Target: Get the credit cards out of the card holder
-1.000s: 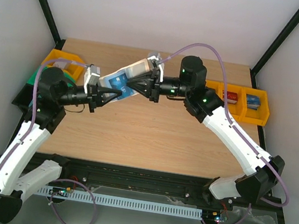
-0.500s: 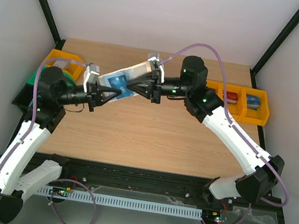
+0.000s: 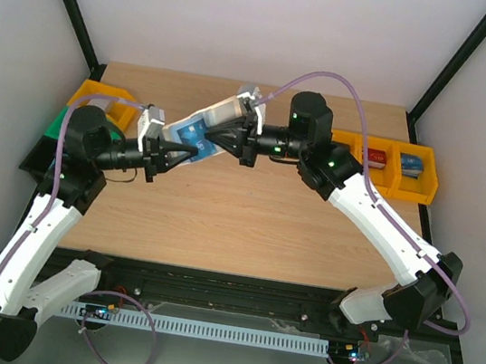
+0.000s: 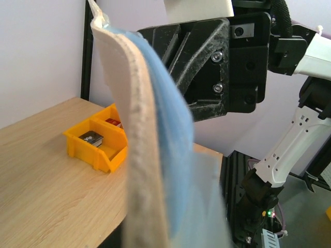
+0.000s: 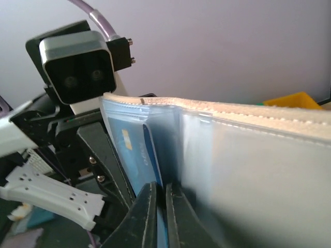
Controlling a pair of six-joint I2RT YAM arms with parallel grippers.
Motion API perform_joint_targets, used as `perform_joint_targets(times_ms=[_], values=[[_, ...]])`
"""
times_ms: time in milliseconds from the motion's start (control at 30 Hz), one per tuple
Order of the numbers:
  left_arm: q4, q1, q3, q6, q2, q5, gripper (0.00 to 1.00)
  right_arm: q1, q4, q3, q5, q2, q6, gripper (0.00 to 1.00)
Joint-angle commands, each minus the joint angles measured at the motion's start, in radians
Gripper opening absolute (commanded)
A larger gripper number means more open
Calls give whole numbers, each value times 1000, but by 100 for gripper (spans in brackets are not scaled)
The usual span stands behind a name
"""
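1. At the far left of the table point(image 3: 245, 228), a yellow bin point(image 3: 109, 100) is being partly hidden by the left arm.
2. The left gripper point(image 3: 170, 153) is being pressed together on the lower left end of the card holder point(image 3: 234, 107).
3. The card holder is being held open in the air above the table, between the two grippers. It is being tilted, with its right end higher.
4. A blue credit card point(image 5: 132, 152) is being carried in a pocket of the holder's blue inside.
5. The right gripper point(image 5: 161, 187) is being pressed nearly together, and the lower edge of the blue credit card is being pinched by it.
6. At the far right, small items are being carried in a row of yellow bins point(image 3: 391, 168).
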Motion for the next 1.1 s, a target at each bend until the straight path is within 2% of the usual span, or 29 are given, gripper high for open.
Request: perform_joint_targets(times_ms=[0,167,233,333,433,600,700,767,800,833,867,967,1033,1067], values=[[-7,-36,14,14,27,52,2,79,22,35,-28,5,-65,2],[52,-12,-2,-50,21,65,14,47,118,-32,-123,-41,-12,2],[104,6,-14,-96,13,55,23,17,187,-71,-155,-61,61,2],[171,24,-37,-139,-4,56,23,-9,240,-110,-168,-84,104,2],[191,26,-46,-150,-9,67,18,-17,230,-106,-176,-84,107,2],[182,27,-45,-144,-14,92,29,-50,199,-106,-181,-96,91,2],[181,28,-45,-145,-15,97,30,-62,191,-101,-189,-97,91,2],[181,27,-45,-146,-15,96,28,-67,185,-101,-190,-99,89,2],[181,27,-45,-146,-16,96,22,-67,181,-101,-189,-99,87,2],[182,27,-46,-146,-15,97,10,-69,176,-101,-187,-98,87,2],[183,27,-47,-146,-15,94,3,-69,171,-102,-185,-96,87,2],[178,27,-55,-145,-19,91,2,-68,156,-110,-175,-90,90,2],[140,27,-70,-125,-22,-2,2,-68,174,-138,-146,-95,103,2],[86,27,-78,-89,-15,-81,3,-68,154,-148,-83,-100,93,5]])
